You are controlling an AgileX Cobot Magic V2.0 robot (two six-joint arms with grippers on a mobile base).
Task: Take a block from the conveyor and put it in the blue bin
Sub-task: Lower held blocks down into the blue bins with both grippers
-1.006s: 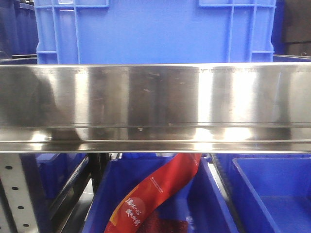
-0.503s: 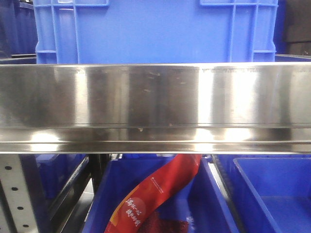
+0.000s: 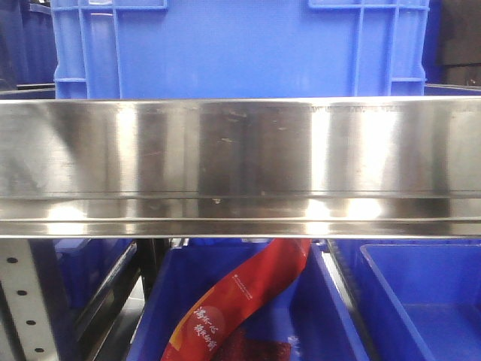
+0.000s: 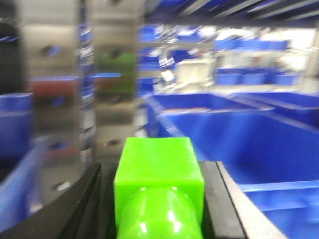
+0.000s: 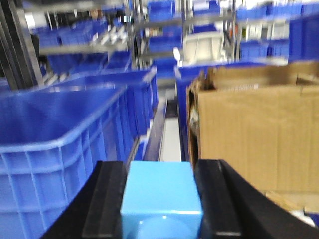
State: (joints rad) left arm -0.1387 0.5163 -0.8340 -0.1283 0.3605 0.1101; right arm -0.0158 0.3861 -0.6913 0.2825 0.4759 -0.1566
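Observation:
My left gripper is shut on a bright green block, held in the air with a blue bin ahead and to the right. My right gripper is shut on a light blue block, with a large blue bin ahead on the left. The conveyor belt is out of view. Neither gripper shows in the front view, where a blue bin stands behind a steel rail.
A brown cardboard box stands to the right of my right gripper. A shiny steel post rises ahead left of my left gripper. Below the steel rail are more blue bins, one holding a red packet.
The front view has shifted very slightly; nothing else visibly differs.

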